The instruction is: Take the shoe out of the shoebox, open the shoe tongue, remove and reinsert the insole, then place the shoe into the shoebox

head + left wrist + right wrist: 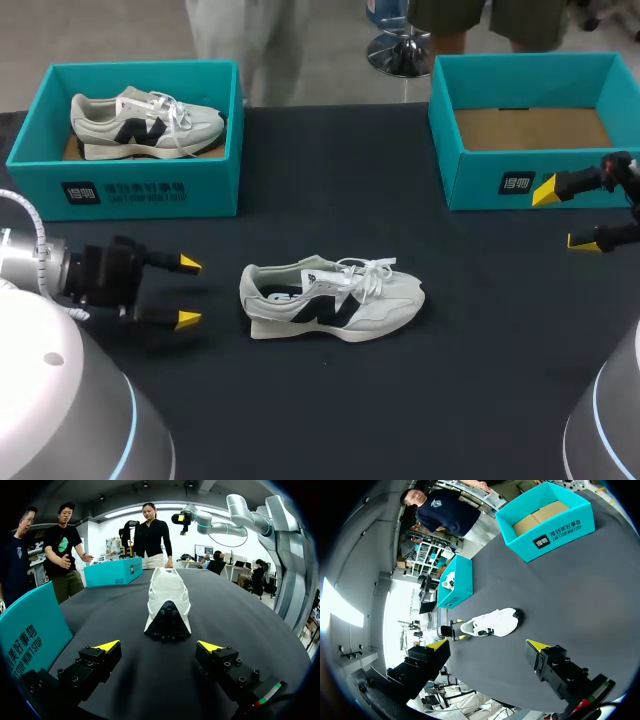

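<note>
A white sneaker [330, 300] with a dark logo lies upright on the black table [330, 180], heel toward my left gripper [188, 292]. That gripper is open, a short way from the heel, nothing between its fingers. In the left wrist view the sneaker [168, 605] lies straight ahead of the gripper [159, 646], heel first. A second matching sneaker [145, 125] sits in the teal shoebox [150, 185] at the back left. My right gripper [562, 215] is open at the right edge, beside the empty teal shoebox [480, 175]. The right wrist view shows the sneaker [492, 623] far ahead of that gripper [487, 644].
The empty box [555, 527] has a bare cardboard floor. The other teal box [456, 582] stands beyond the sneaker in the right wrist view, and a teal box wall [30, 630] is close beside my left gripper. Dark tabletop lies between the boxes.
</note>
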`<action>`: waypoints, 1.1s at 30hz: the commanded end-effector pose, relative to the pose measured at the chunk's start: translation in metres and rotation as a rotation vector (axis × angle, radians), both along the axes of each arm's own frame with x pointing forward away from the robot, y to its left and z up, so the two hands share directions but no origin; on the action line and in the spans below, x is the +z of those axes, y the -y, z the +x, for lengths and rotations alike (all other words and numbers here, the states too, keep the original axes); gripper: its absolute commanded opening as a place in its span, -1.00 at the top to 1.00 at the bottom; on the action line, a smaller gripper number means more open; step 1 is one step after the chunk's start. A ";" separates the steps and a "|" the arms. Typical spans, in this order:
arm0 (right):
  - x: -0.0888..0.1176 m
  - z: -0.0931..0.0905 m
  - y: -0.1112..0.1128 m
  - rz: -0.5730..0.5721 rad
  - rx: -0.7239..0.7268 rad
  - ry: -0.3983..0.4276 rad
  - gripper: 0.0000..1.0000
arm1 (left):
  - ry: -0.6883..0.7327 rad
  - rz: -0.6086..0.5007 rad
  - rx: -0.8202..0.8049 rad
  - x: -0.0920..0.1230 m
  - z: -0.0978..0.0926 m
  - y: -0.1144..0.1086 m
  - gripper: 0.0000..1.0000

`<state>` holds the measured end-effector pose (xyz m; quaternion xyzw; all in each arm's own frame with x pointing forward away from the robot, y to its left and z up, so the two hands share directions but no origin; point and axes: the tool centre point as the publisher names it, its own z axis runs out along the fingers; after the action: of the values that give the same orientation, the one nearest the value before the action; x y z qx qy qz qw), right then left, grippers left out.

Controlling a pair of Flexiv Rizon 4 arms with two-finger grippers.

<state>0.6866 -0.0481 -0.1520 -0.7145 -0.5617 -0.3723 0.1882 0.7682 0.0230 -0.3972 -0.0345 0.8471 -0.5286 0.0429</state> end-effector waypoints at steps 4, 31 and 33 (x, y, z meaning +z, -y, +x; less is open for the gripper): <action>0.000 -0.002 0.000 -0.002 -0.003 0.001 -1.00 | -0.025 -0.001 -0.003 -0.007 -0.002 0.005 -1.00; 0.000 -0.002 0.000 -0.002 -0.003 0.001 -1.00 | -0.070 -0.014 -0.042 -0.021 0.003 0.064 -1.00; 0.000 -0.002 0.000 -0.002 -0.003 0.001 -1.00 | -0.070 -0.020 -0.040 -0.021 0.001 0.067 -1.00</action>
<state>0.6866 -0.0480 -0.1520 -0.7145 -0.5617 -0.3723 0.1882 0.7705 -0.0386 -0.4164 -0.0340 0.8433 -0.5363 -0.0018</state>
